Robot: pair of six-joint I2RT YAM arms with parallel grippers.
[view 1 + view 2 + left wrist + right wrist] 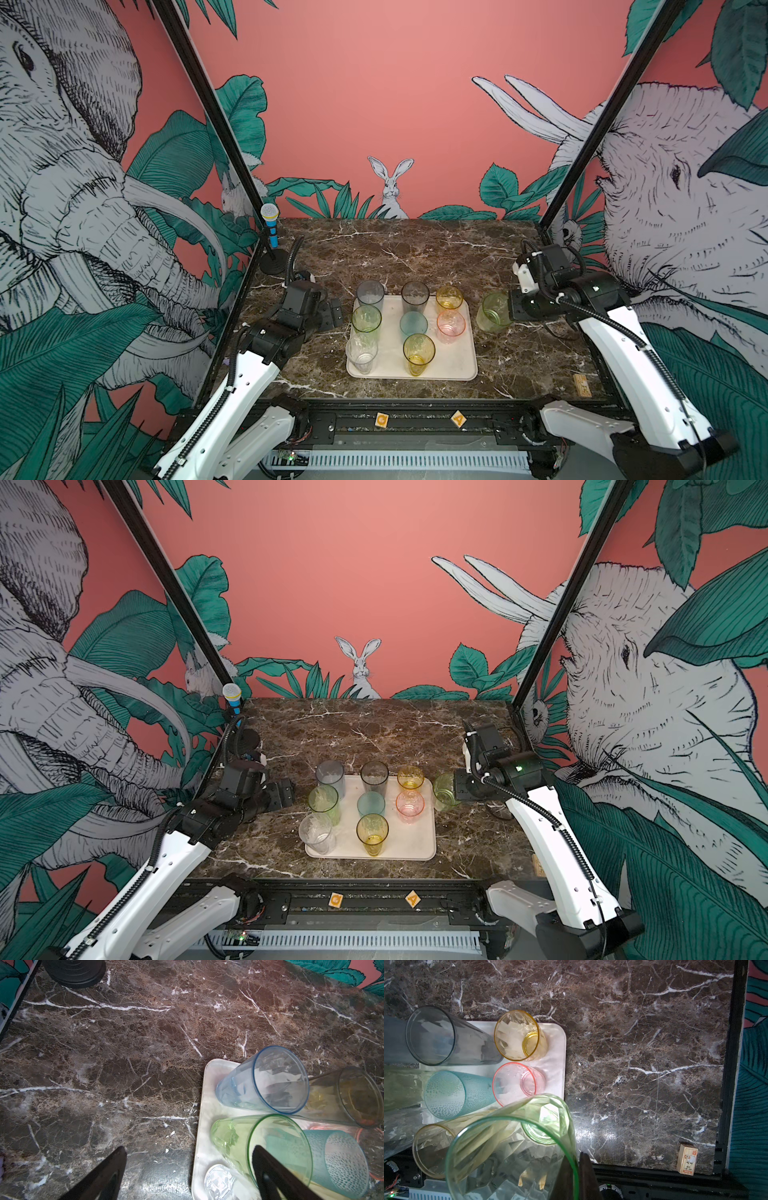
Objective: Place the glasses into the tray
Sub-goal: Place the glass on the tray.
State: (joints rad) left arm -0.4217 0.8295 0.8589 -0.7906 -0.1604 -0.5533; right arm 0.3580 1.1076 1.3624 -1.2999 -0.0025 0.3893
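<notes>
The cream tray (455,359) lies mid-table with several glasses standing on it: grey (370,293), smoky brown (414,296), amber (449,298), tall green (366,319), teal (413,324), pink (451,326), clear (361,353) and yellow (418,353). A short green glass (492,312) is just off the tray's right edge. My right gripper (510,311) is shut on its rim (571,1147), one finger inside and one outside. I cannot tell whether its base touches the table. My left gripper (332,313) stands open and empty beside the tray's left edge (199,1126).
A blue toy microphone (270,226) stands on a black round base at the back left corner. A small wooden block (580,384) lies near the front right corner. Two orange letter blocks (381,419) sit on the front rail. Black frame posts rise at both back corners.
</notes>
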